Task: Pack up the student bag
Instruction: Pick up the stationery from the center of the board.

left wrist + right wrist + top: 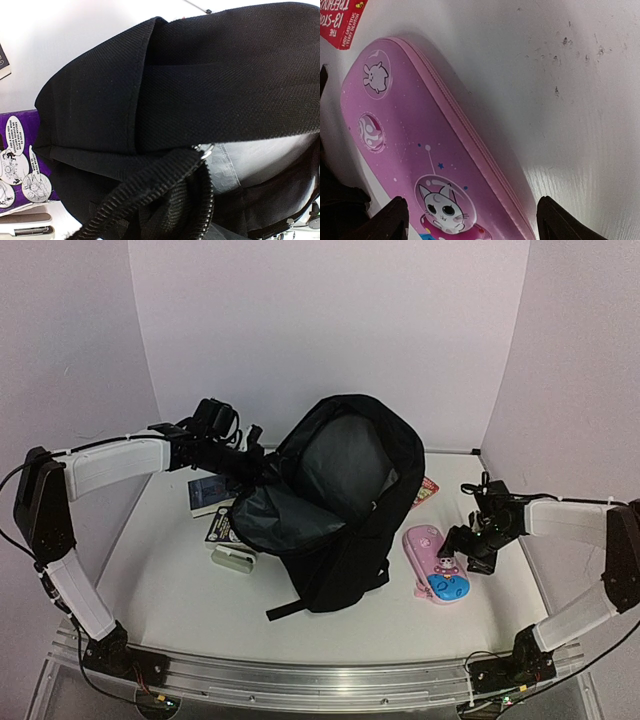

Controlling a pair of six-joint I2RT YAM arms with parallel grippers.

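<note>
The student bag (340,500) is made of coarse black woven fabric, soft and rounded, and its open mouth shows a smooth grey lining. It sits in the middle of the counter (330,630), nearer the far edge. My left claw (248,453) is at the bag's left rim. The cloth hides its fingers, so I cannot tell its state. My right claw (470,222) has its fingers apart over a glossy pink pencil case (410,140), to the right of the bag.
</note>
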